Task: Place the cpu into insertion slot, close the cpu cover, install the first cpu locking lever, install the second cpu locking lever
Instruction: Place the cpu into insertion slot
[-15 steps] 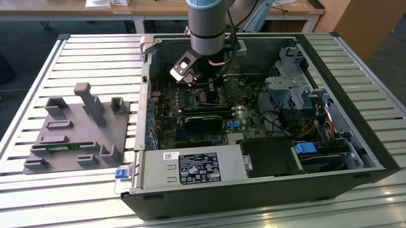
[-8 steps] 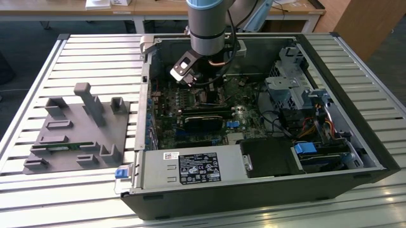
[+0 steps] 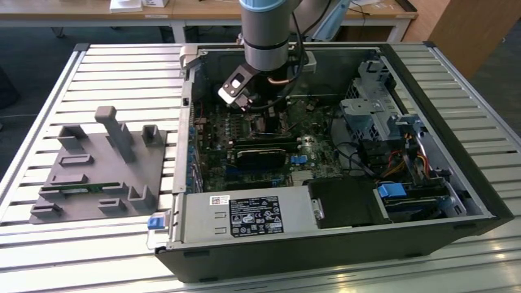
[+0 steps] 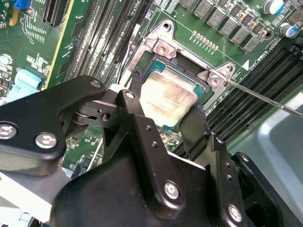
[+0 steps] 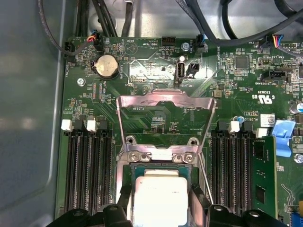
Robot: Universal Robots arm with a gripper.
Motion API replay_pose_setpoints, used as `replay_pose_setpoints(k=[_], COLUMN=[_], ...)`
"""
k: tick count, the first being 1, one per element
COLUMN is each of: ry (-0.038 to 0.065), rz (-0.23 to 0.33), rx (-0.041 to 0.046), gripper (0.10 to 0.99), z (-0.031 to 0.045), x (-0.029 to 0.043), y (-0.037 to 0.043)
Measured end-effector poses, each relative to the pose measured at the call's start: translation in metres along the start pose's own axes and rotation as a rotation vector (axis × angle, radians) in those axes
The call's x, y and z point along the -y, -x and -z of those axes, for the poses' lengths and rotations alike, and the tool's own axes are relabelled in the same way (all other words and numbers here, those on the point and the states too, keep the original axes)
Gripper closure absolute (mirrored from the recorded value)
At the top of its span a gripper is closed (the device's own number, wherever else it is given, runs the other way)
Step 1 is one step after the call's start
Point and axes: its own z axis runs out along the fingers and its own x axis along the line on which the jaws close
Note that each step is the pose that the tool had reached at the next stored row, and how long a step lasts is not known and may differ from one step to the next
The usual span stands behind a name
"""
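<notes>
We find two printed labels on the power-supply housing (image 3: pixel 195 223) in the exterior view. One is a black label (image 3: pixel 253 216) with white print and certification symbols. The other is a white barcode label (image 3: pixel 219 199) at its 10 o'clock. We cannot make out their wording.

In the first wrist view, the green circuit board (image 5: pixel 90 101) bears white silk-screened lettering (image 5: pixel 265 97) and a small white sticker (image 5: pixel 266 118) near the memory slots (image 5: pixel 232 156).

In the second wrist view, we note a white triangle mark (image 4: pixel 245 64) near a corner of the insertion slot (image 4: pixel 184 66). The cpu (image 4: pixel 168 97) face shows faint engraving, illegible.
</notes>
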Motion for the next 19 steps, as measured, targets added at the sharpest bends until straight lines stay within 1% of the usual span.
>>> replay_pose_setpoints(k=[4, 7, 8, 9, 11, 12, 14, 16, 18, 19], ry=[-0.001, -0.004, -0.006, -0.008, -0.012, -0.014, -0.017, -0.02, -0.021, -0.022], rz=[0.0, 0.0, 0.0, 0.0, 0.0, 0.0, 0.0, 0.0, -0.001, -0.001], rx=[0.0, -0.0001, -0.0001, -0.0003, -0.0002, -0.0002, 0.0, 0.0, -0.0001, -0.0001], gripper=[0.486, 0.502, 0.627, 0.627, 0.741, 0.741, 0.859, 0.859, 0.976, 0.98], z=[0.0037, 0.0071, 0.0075, 0.0078, 0.0083, 0.0085, 0.0091, 0.0097, 0.0105, 0.0109], x=[-0.0004, -0.0011, -0.0014, -0.0018, -0.0026, -0.0028, -0.0033, -0.0036, -0.0038, -0.0038], y=[-0.0001, -0.0001, -0.0002, -0.0002, -0.0002, -0.0002, -0.0002, -0.0002, -0.0002, -0.0002])
